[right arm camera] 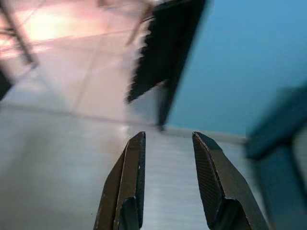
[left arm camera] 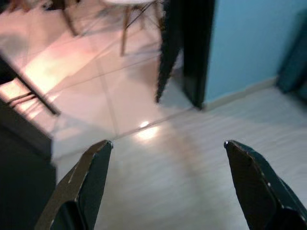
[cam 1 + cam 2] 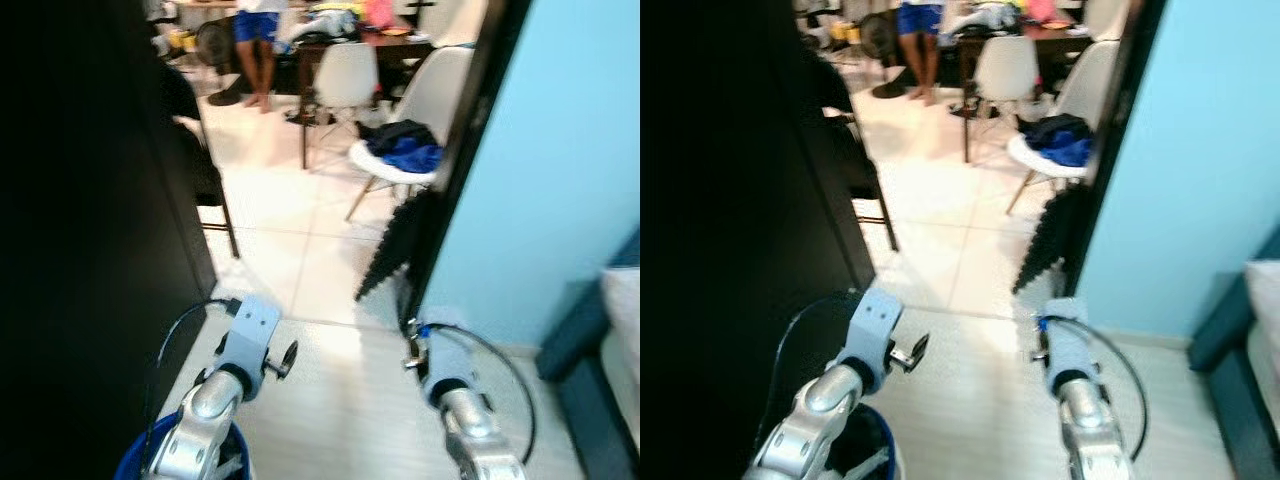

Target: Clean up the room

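I stand at a doorway onto a tiled room. Dark and blue clothes (image 3: 405, 145) lie heaped on a white chair (image 3: 440, 80) just past the door frame. My left arm (image 3: 245, 345) and right arm (image 3: 445, 375) reach forward low over the pale floor. In the left wrist view my left gripper (image 2: 168, 146) is open wide, with bare floor between its fingers. The right gripper (image 1: 169, 139) is open a narrow gap and holds nothing. A blue bin (image 3: 135, 462) sits under my left arm at the bottom edge.
A black panel (image 3: 90, 220) walls off the left. The black door frame (image 3: 460, 150) and blue wall (image 3: 560, 170) close the right, with a fringed dark cloth (image 3: 392, 250) hanging there. A person (image 3: 258, 50), a cluttered table (image 3: 385, 40) and another chair (image 3: 345, 75) stand beyond. Teal furniture (image 3: 585, 345) is at right.
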Robot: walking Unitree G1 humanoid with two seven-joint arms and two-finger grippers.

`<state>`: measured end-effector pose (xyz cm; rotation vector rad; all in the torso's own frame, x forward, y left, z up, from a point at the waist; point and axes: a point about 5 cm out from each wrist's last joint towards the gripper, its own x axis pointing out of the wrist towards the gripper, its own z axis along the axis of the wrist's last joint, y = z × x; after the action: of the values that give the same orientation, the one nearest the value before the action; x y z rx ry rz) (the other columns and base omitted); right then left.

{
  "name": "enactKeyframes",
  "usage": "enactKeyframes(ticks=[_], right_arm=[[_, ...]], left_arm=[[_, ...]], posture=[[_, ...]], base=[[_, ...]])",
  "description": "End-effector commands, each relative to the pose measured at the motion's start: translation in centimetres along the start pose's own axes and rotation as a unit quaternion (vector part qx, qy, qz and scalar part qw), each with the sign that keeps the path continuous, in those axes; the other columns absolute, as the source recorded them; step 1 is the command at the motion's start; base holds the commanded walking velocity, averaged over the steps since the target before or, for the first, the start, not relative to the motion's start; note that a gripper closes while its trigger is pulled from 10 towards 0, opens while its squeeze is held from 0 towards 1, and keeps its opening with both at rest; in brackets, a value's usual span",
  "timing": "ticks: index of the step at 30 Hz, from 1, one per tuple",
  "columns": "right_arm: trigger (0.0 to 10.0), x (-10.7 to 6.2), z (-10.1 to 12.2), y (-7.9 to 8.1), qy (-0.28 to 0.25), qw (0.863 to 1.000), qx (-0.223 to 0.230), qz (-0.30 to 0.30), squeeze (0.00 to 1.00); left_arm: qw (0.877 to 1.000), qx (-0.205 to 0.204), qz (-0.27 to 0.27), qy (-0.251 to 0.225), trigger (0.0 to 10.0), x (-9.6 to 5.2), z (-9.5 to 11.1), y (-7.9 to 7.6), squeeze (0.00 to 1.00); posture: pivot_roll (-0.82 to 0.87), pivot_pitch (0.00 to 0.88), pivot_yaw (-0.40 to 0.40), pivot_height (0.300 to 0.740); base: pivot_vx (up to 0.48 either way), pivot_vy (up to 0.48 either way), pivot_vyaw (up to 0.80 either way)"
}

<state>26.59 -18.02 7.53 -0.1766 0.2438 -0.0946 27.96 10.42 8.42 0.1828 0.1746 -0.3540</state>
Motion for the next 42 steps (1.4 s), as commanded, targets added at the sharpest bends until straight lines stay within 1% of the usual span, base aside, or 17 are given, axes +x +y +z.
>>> enactKeyframes(ticks=[1,3,7,9,11,16,25,33,39,42], right_arm=[[10.0,-0.4,-0.5,0.4,0.012,1.000,-0.003,0.001,0.00],[10.0,-0.4,-0.5,0.4,0.012,1.000,-0.003,0.001,0.00],[10.0,-0.7,-0.4,0.3,0.013,1.000,0.004,-0.009,0.00],[10.0,-0.7,-0.4,0.3,0.013,1.000,0.004,-0.009,0.00],[10.0,-0.7,-0.4,0.3,0.011,1.000,0.002,-0.014,0.00],[10.0,-0.8,-0.5,0.5,0.010,1.000,0.001,-0.014,0.00],[10.0,-1.1,-0.7,0.8,0.010,1.000,0.001,-0.016,0.00],[10.0,-1.0,-0.7,0.5,0.011,1.000,0.001,-0.018,0.00],[10.0,-0.8,-0.5,0.9,0.008,1.000,-0.003,-0.012,0.00],[10.0,-0.9,-0.4,0.9,0.007,1.000,-0.002,-0.012,0.00]], left_arm=[[1.000,-0.005,0.001,0.004,10.0,0.0,-0.4,0.0,0.00],[1.000,-0.005,0.001,0.004,10.0,0.0,-0.4,0.0,0.00],[1.000,-0.019,0.006,-0.017,10.0,0.1,0.2,-0.2,0.00],[1.000,-0.019,0.006,-0.017,10.0,0.1,0.2,-0.2,0.00],[1.000,-0.019,0.021,-0.011,10.0,0.1,0.1,0.2,0.00],[0.999,-0.022,0.036,-0.006,10.0,-0.2,-0.2,0.9,0.00],[0.999,-0.027,0.045,-0.011,10.0,-0.7,-0.3,1.4,0.00],[0.998,-0.027,0.047,-0.014,10.0,-0.6,-0.2,1.4,0.00],[0.998,-0.030,0.051,-0.017,10.0,-0.5,0.0,1.5,0.00],[0.998,-0.036,0.038,-0.021,10.0,-0.6,0.0,1.2,0.00]], posture=[[-0.04,0.069,0.049,0.740],[-0.04,0.069,0.049,0.740],[-0.04,0.072,0.057,0.740],[-0.04,0.072,0.057,0.740],[-0.04,0.079,0.060,0.740],[-0.03,0.085,0.055,0.740],[-0.02,0.087,0.055,0.740],[-0.01,0.087,0.045,0.740],[-0.01,0.093,0.047,0.740],[-0.01,0.094,0.050,0.740]], base=[[0.000,0.000,-0.80],[0.000,0.000,-0.80],[0.000,0.000,-0.80],[0.000,0.000,-0.80],[0.000,0.000,-0.80],[0.000,0.000,-0.80],[0.000,0.000,-0.80],[0.000,0.000,-0.80],[0.000,0.000,-0.80],[0.000,0.000,-0.80]])
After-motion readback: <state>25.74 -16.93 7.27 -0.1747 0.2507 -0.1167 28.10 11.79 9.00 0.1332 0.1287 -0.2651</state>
